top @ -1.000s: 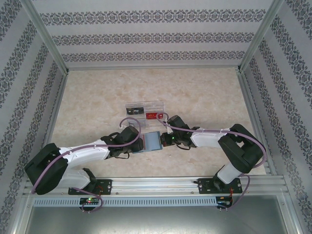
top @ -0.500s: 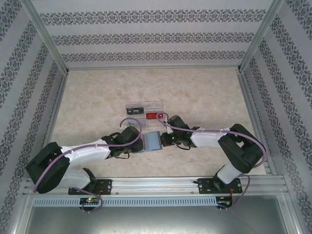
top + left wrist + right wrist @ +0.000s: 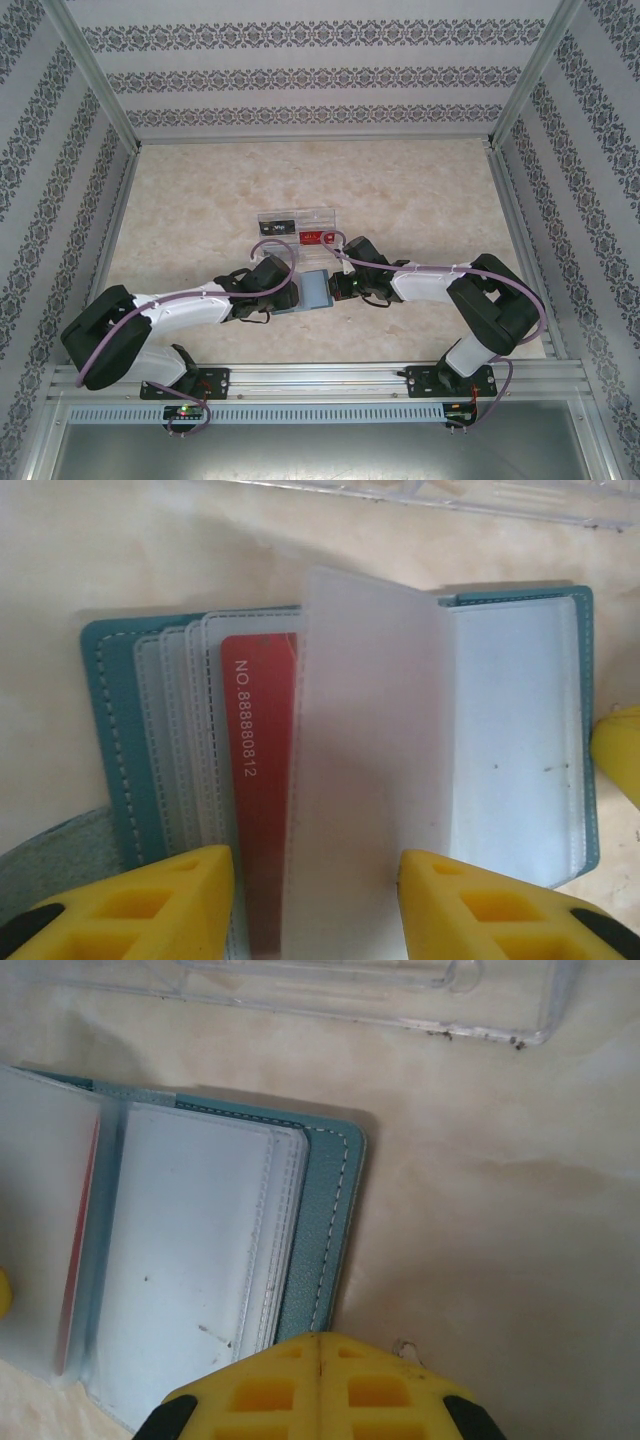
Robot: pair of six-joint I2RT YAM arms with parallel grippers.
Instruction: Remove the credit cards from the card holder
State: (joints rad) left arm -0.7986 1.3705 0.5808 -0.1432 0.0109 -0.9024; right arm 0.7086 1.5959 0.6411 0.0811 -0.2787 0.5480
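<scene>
Card holder [image 3: 314, 290] is lying open on table [image 3: 200, 200] btwn the 2 arms, L gripper [image 3: 315, 870] hanging released astride 1 upright clear sleeve [image 3: 370, 730], R gripper [image 3: 320, 1348] sitting clenched, empty, at its teal edge.

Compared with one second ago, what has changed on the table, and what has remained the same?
The left arm swung its elbow slightly forward and inward, its wrist creeping toward the card holder; the left gripper stands open astride an upright clear sleeve. Nothing was gripped or released. Unchanged: the card holder lying open, the right gripper shut at its right edge, the clear tray.
</scene>
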